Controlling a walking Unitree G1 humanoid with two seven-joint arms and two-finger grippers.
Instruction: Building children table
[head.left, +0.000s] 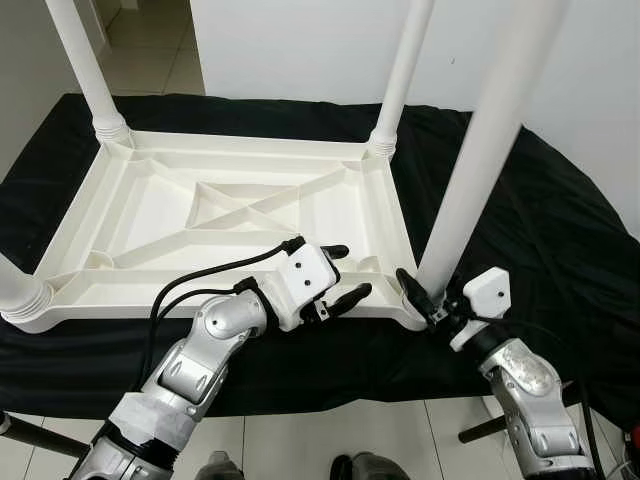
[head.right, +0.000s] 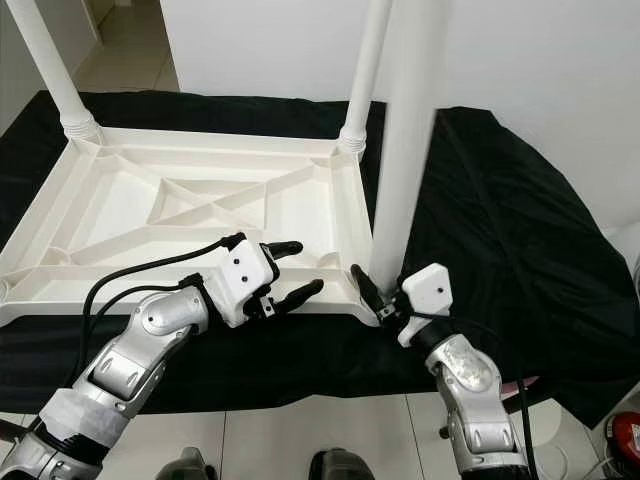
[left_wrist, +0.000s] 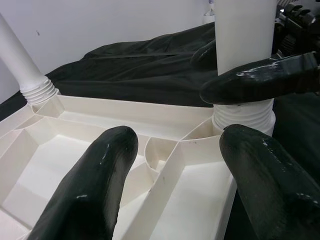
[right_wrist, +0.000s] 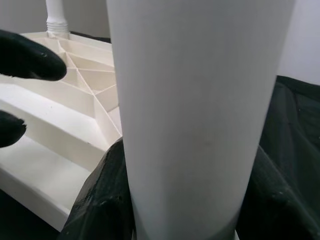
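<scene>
- A white plastic tabletop (head.left: 230, 215) is lying upside down on a black cloth (head.left: 540, 230) that is draping over the low surface beneath it; pale floor tiles (head.left: 330, 435) are showing at the near edge.
- The underside is showing a raised rim and moulded ribs crossing in an X, with smooth, matte panels between them.
- Round white legs are standing upright in ribbed collars at the corners: the far-left leg (head.left: 85, 65), the far-right leg (head.left: 400, 75) and the near-right leg (head.left: 490, 140); a near-left collar (head.left: 22, 295) is sitting at the frame edge.
- The right end effector (head.left: 428, 300) is gripping the near-right leg just above its collar, one black finger on each side of the tube.
- The left end effector (head.left: 342, 272) is hovering over the near rim of the tabletop, just beside that corner, its fingers (left_wrist: 95, 185) spread apart and holding nothing.
- A black cable (head.left: 200, 275) is looping over the left arm.
- A white wall (head.left: 300, 45) is rising behind the cloth.
</scene>
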